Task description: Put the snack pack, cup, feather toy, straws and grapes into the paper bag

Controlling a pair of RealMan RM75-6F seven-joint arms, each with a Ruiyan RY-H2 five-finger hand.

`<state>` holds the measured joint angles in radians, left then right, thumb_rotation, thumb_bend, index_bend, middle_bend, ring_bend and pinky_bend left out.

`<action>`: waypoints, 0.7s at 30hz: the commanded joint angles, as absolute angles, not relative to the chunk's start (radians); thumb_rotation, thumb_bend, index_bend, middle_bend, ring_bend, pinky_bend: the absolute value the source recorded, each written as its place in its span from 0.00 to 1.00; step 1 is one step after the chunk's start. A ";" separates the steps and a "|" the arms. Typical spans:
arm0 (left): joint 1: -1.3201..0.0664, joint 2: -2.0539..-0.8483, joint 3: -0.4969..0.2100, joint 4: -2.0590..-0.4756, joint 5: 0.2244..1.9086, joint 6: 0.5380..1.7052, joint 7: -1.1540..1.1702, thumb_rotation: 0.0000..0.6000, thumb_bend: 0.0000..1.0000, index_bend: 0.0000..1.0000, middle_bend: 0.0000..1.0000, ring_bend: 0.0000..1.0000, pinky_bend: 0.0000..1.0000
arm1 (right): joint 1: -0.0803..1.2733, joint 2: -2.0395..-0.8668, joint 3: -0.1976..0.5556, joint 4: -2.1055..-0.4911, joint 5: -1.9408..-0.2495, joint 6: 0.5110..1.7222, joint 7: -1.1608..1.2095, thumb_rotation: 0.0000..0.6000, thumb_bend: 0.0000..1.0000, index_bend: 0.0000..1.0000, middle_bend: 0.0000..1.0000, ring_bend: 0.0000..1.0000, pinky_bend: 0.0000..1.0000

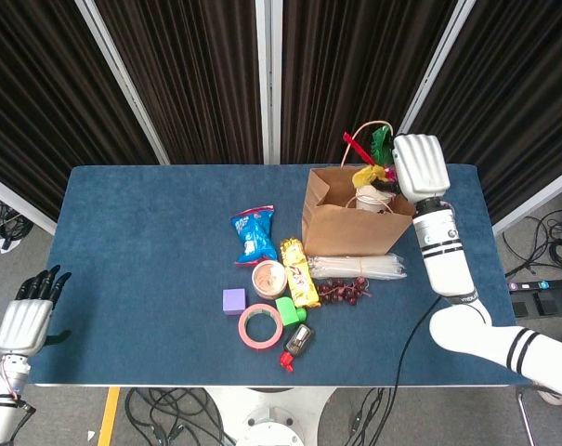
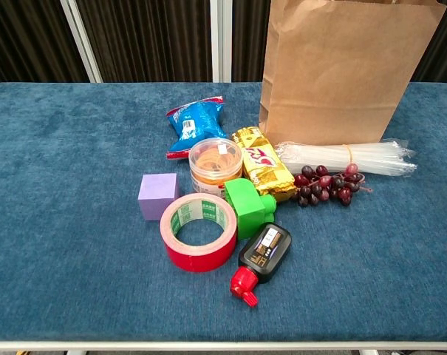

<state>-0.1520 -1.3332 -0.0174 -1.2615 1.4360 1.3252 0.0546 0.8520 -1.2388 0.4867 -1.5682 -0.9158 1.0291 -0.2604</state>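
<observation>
The brown paper bag [image 1: 350, 230] stands open at the back right of the table, also seen in the chest view [image 2: 341, 70]. A white cup [image 1: 373, 198] sits inside it. My right hand [image 1: 420, 165] hovers at the bag's far right rim and holds the feather toy [image 1: 367, 160], whose red, green and yellow feathers hang over the bag's mouth. In front of the bag lie the clear straws [image 1: 359, 268] [image 2: 349, 157] and dark grapes [image 1: 344, 292] [image 2: 326, 185]. The blue snack pack [image 1: 254, 234] [image 2: 196, 122] lies left of the bag. My left hand [image 1: 25, 316] is open, off the table's left front corner.
A gold snack pack [image 2: 264, 164], a clear tub of rubber bands [image 2: 216, 164], a purple cube [image 2: 158, 197], a red tape roll [image 2: 199, 231], a green block [image 2: 249, 205] and a black bottle with a red cap [image 2: 261, 253] cluster in the table's middle.
</observation>
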 commanded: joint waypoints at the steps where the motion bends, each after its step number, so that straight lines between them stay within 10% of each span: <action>1: -0.152 -1.335 -0.018 -1.259 1.436 1.326 0.047 1.00 0.02 0.15 0.07 0.01 0.13 | 0.845 -1.190 0.456 -1.579 -0.933 0.953 -0.226 1.00 0.00 0.63 0.45 0.27 0.51; 13: -0.154 -1.340 -0.020 -1.254 1.449 1.340 0.025 1.00 0.02 0.15 0.07 0.01 0.13 | 0.839 -1.171 0.440 -1.593 -0.976 1.001 -0.204 1.00 0.00 0.42 0.30 0.12 0.34; 21: -0.155 -1.341 -0.019 -1.258 1.450 1.340 0.030 1.00 0.02 0.15 0.07 0.01 0.13 | 0.850 -1.136 0.425 -1.619 -0.893 0.955 -0.241 1.00 0.00 0.23 0.12 0.00 0.01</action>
<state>-0.1551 -1.3410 -0.0189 -1.2584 1.4495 1.3396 0.0305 0.8452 -1.1454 0.4299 -1.6112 -0.9079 0.9677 -0.2305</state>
